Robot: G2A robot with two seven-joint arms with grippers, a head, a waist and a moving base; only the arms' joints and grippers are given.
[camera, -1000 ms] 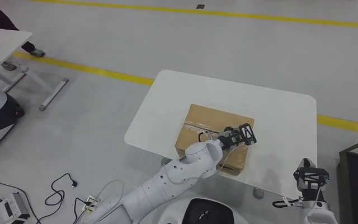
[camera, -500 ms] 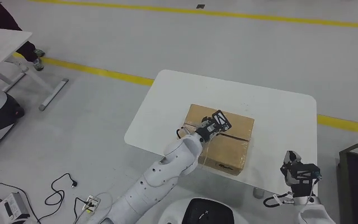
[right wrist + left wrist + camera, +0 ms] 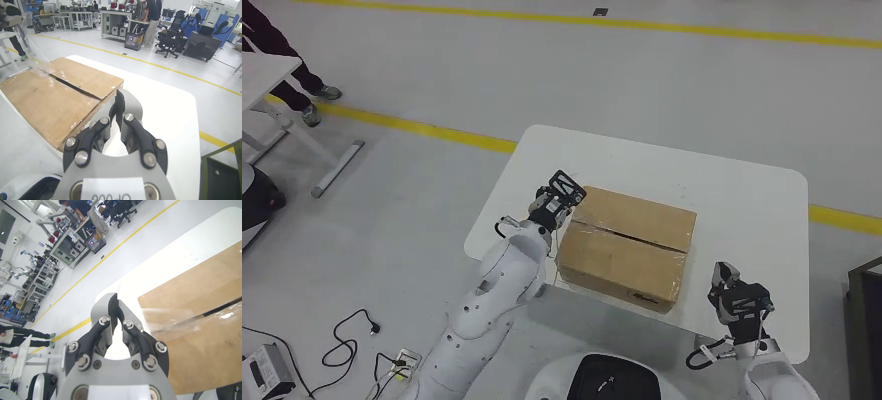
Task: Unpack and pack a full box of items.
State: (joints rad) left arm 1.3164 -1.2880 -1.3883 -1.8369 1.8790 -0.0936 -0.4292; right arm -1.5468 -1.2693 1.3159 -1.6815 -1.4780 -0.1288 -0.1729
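While the left claw (image 3: 115, 303) pinched clear tape (image 3: 32, 47) at the box's (image 3: 627, 245) nine o'clock end — the right claw (image 3: 119, 99) hung closed, empty, at four o'clock over the counter (image 3: 742, 190).

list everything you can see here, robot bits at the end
cardboard box: one, brown, middle of the table, dark gap along its top seam
clear tape: one strip, transparent, lifted from one end of the box's seam up to the left gripper
table: one, white, under the box
green frame: one, dark green, on the floor beside the table, near the right gripper
floor lines: yellow, on the grey floor around the table
left gripper: one, grey and black, at one end of the box, fingers shut on the tape
right gripper: one, grey and black, over the table off the box's other end, fingers shut, holding nothing
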